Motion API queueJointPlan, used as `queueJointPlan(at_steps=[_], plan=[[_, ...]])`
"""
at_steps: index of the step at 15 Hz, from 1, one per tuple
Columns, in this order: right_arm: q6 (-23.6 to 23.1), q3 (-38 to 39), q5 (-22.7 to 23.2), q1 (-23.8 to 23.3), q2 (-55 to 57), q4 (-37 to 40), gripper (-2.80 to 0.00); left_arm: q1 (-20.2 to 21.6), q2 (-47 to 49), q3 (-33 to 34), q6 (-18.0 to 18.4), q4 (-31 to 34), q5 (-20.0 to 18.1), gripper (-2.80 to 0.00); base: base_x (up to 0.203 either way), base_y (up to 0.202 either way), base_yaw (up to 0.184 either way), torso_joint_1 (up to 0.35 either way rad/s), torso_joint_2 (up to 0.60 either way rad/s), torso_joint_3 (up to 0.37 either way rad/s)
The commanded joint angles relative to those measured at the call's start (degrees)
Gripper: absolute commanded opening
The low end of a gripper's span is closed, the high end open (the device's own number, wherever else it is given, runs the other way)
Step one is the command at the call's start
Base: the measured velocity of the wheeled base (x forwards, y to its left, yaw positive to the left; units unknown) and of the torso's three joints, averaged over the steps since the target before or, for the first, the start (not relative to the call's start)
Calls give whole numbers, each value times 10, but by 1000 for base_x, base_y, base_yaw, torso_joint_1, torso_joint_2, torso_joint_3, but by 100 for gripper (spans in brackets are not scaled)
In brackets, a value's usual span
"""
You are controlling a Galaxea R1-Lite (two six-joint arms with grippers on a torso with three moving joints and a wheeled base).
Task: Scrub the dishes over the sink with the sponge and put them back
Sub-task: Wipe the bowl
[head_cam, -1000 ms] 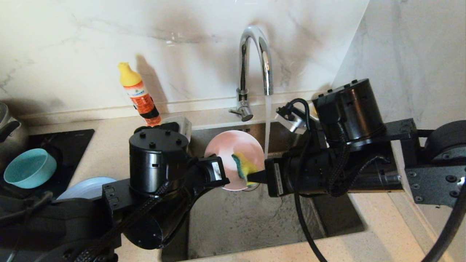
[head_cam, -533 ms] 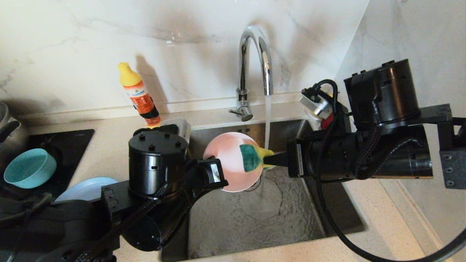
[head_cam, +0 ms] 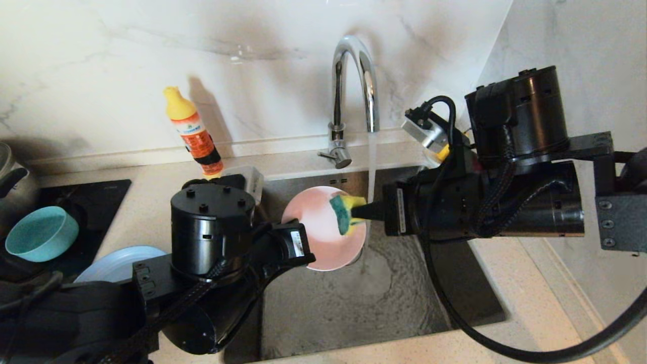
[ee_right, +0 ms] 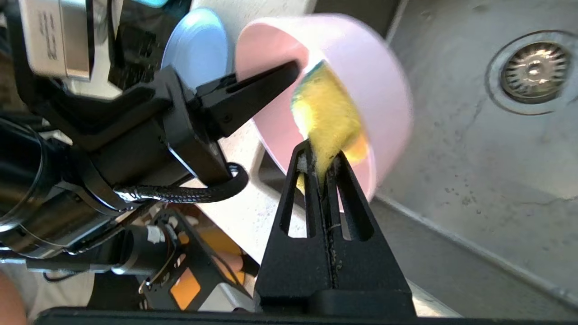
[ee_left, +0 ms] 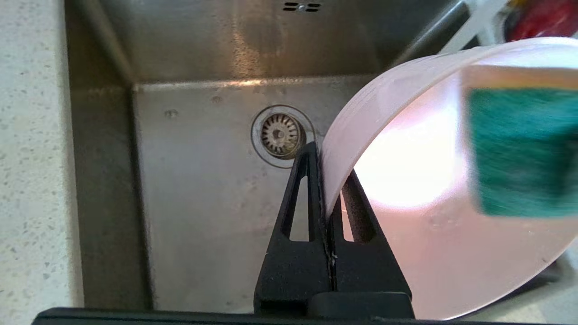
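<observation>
Tilted on edge over the sink (head_cam: pixel 354 303), the pale pink bowl (head_cam: pixel 316 227) has its rim pinched by my left gripper (head_cam: pixel 307 255), which is shut on it; the grip shows in the left wrist view (ee_left: pixel 323 171) against the bowl (ee_left: pixel 429 225). My right gripper (head_cam: pixel 361 212) is shut on the yellow and green sponge (head_cam: pixel 343 212), which presses against the bowl's inside near its upper right rim. The right wrist view shows that gripper (ee_right: pixel 320 155) with the sponge (ee_right: pixel 327 113) inside the bowl (ee_right: pixel 271 90). The teal bowl (head_cam: pixel 40 232) and grey-blue plate (head_cam: pixel 116 260) rest at the left.
Water (head_cam: pixel 371 167) runs from the chrome faucet (head_cam: pixel 354 76) just right of the bowl, down toward the drain strainer (ee_left: pixel 277 135). An orange soap bottle (head_cam: pixel 194 134) stands behind the left arm. A dark cooktop (head_cam: pixel 101 192) lies at left, a marble wall at right.
The right gripper has carried the sponge from the bowl's lower right up to its upper right rim, turning the green side into view. The right arm rose. The left gripper and bowl barely shifted.
</observation>
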Motion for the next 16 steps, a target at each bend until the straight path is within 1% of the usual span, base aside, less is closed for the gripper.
queueJointPlan(at_steps=[1, 4, 6, 9, 11, 15, 16], plan=[[1, 0, 0, 12, 13, 0, -280, 0, -5, 0, -2, -2, 1, -280, 0, 0, 0, 0, 0, 0], [4, 7, -2, 15, 10, 1, -280, 0, -6, 2, -2, -2, 1, -280, 0, 0, 0, 0, 0, 0], [4, 15, -2, 7, -5, 2, -280, 1, -9, 5, -2, -2, 0, -280, 0, 0, 0, 0, 0, 0], [2, 39, -2, -20, -38, 2, -280, 1, -16, 17, -11, -2, -15, -280, 0, 0, 0, 0, 0, 0], [2, 53, -2, -43, -47, 2, -280, 1, -17, 17, -16, -2, -17, -280, 0, 0, 0, 0, 0, 0], [3, 65, 0, -73, -67, 6, -280, 2, -17, 11, -19, 1, -18, -280, 0, 0, 0, 0, 0, 0], [3, 70, 1, -80, -77, 6, -280, 3, -16, 10, -25, 5, -24, -280, 0, 0, 0, 0, 0, 0]])
